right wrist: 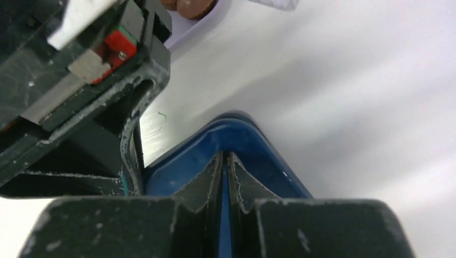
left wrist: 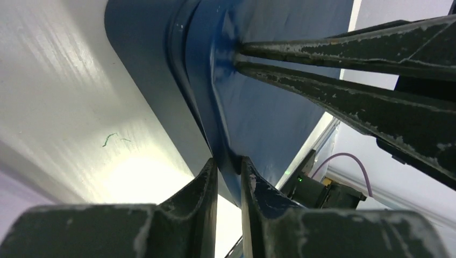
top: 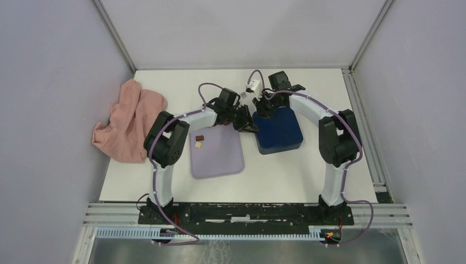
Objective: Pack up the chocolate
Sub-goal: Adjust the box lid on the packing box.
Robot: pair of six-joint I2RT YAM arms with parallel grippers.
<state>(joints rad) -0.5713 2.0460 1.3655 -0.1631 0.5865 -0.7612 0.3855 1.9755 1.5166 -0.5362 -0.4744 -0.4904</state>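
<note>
We see both arms reaching in to the box (top: 280, 132), which sits on the table (top: 286, 176) at 3 o'clock of the tray (top: 220, 159), just beside it.

The left gripper (top: 247, 127) is at the box's 9 o'clock edge. In its wrist view the fingers stand nearly together, with the blue rim running up between them. We read that as a pinch on the rim. The right gripper (top: 263, 111) is at the box's 11 o'clock corner. In its own view the fingertips are all but closed, with only a thin blue sliver showing between them, but it grips nothing. The left wrist view shows the two grippers close together on the same stretch of rim, the right one's fingers coming in from 2 o'clock.

From above the box shows a plain dark blue top, and we cannot see inside it.

Two pieces of chocolate (top: 200, 136) lie on the tray near its 10 o'clock corner, well apart from the box. One is dark, and the cream piece (top: 198, 144) is just beside it at 6 o'clock. The right wrist view catches brown pieces at its top edge, cut off by the frame.

A pink cloth (top: 129, 121) lies crumpled at 9 o'clock of the tray, against the wall. A small green mark (left wrist: 110, 140) shows on the table by the box.
</note>
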